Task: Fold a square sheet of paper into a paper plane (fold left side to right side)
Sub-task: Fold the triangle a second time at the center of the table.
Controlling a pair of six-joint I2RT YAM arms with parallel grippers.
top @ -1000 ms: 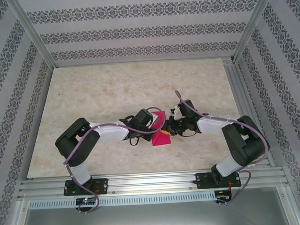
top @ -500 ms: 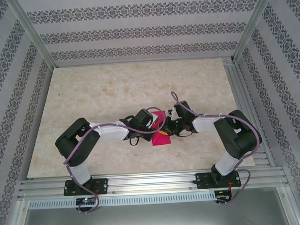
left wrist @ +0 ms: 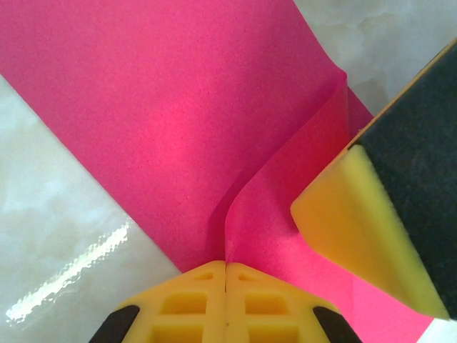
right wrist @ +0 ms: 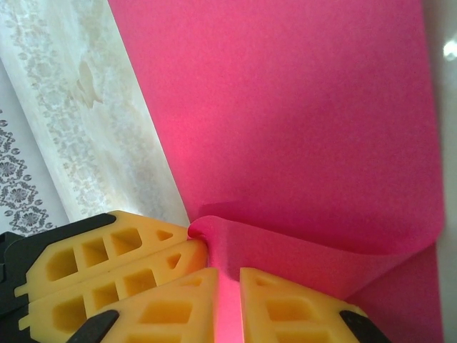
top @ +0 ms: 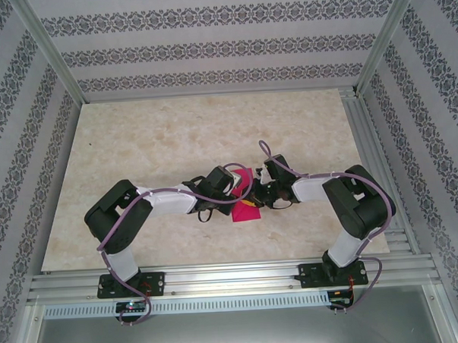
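The thin, bright magenta-pink sheet of paper (top: 245,202) lies at the centre of the top view on the pale marbled worktop (top: 151,137), one flap curling up. The left gripper (left wrist: 226,275) is clamped on a raised fold; the right gripper (right wrist: 228,280) is partly open at the flap's edge. Opposed pulls could tear it or skew the crease.

No writing, label, brand, number or sign can be read anywhere in these views. The patterned walls carry only ornamental bands, not letters
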